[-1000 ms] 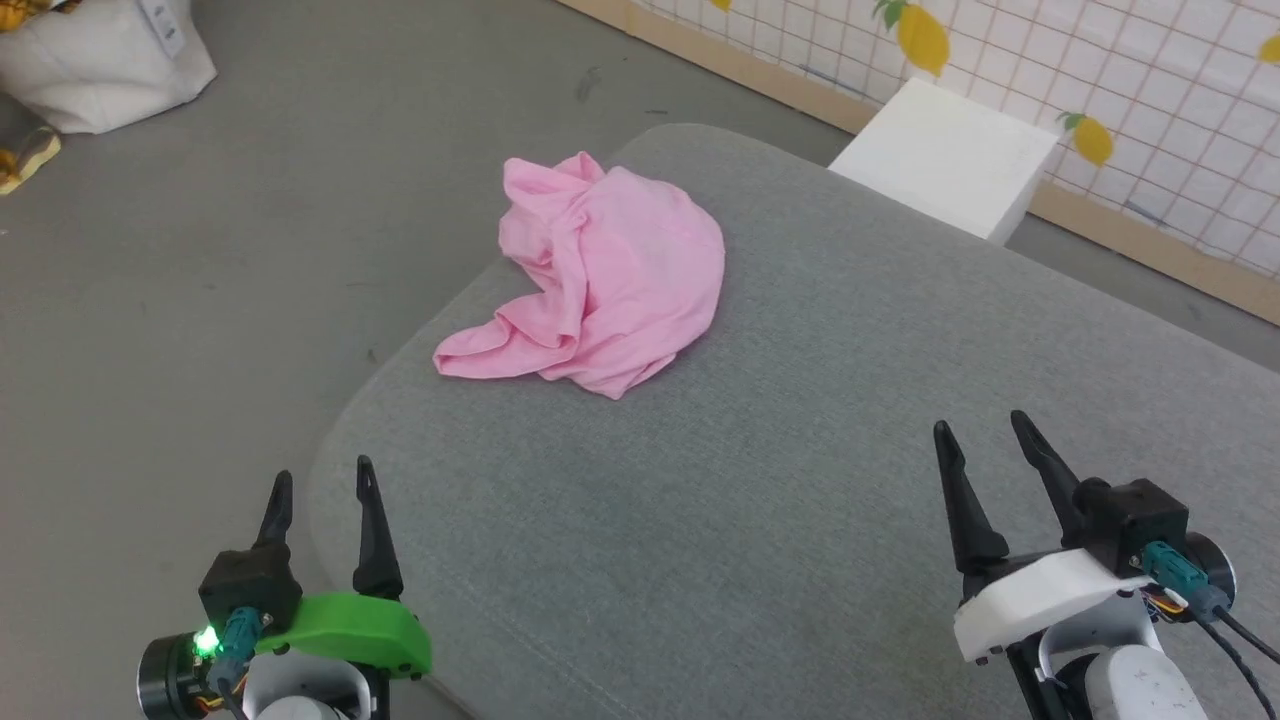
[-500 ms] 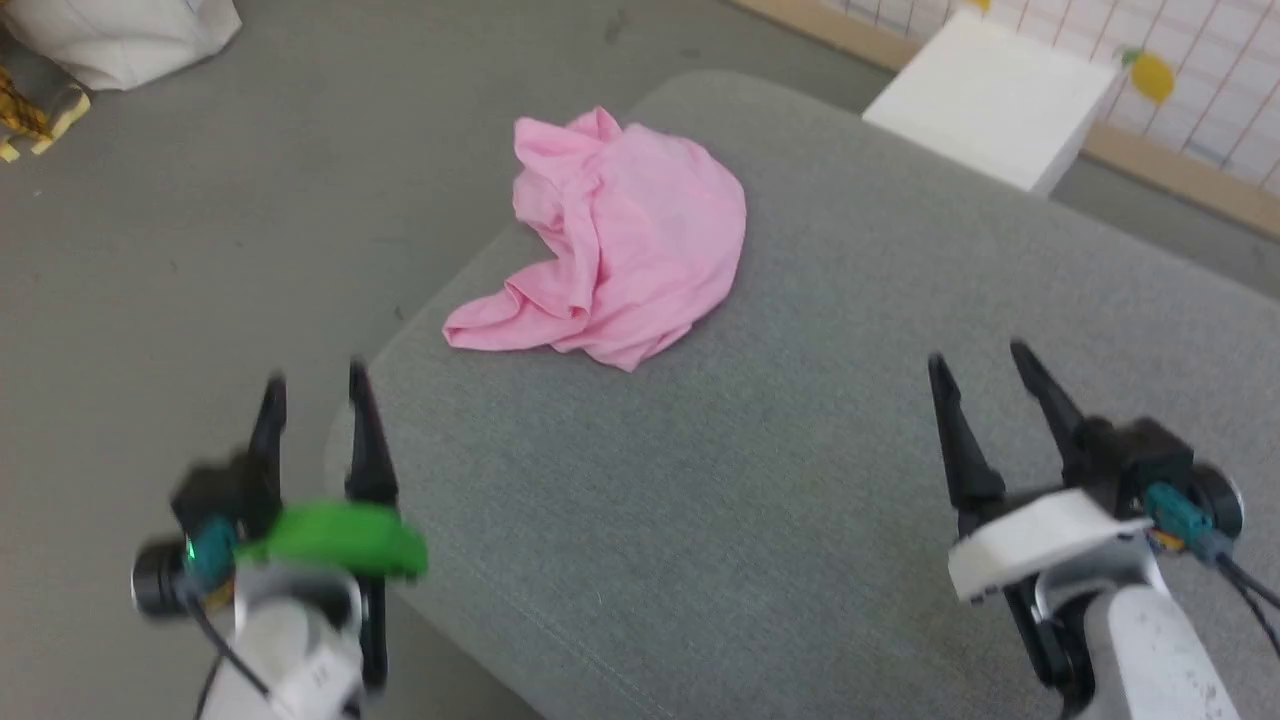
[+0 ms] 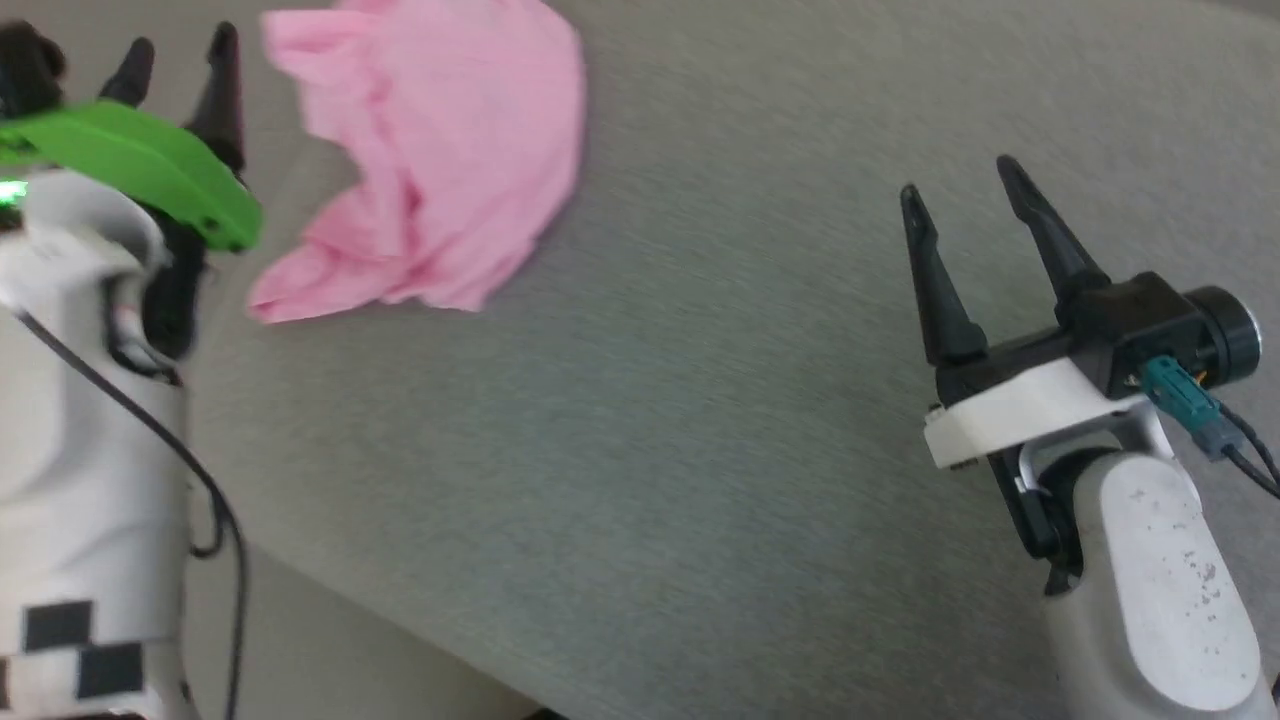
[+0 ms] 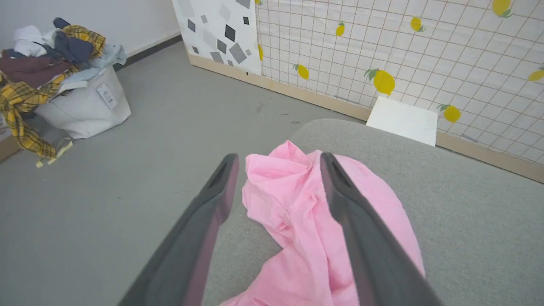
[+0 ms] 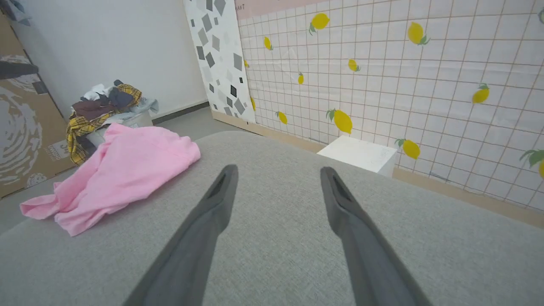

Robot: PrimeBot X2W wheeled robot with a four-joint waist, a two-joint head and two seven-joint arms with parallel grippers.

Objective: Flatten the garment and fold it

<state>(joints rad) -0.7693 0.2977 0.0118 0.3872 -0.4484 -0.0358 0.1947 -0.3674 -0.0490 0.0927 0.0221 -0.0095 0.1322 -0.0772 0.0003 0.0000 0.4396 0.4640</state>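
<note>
Pincers: right pincer (image 3: 958, 180), fingers apart, empty, hovered over the bare grey bench (image 3: 700, 420); left pincer (image 3: 182, 40), fingers apart, empty, stood at the bench's left edge, near the garment (image 3: 450, 140). Garment: pink, crumpled in a heap by the bench's far left corner, well apart from the right pincer. Beyond: grey floor (image 4: 161, 110), white box (image 5: 357, 154), lemon-print wall (image 5: 382, 63), bag (image 4: 85, 106) heaped with clothes.
</note>
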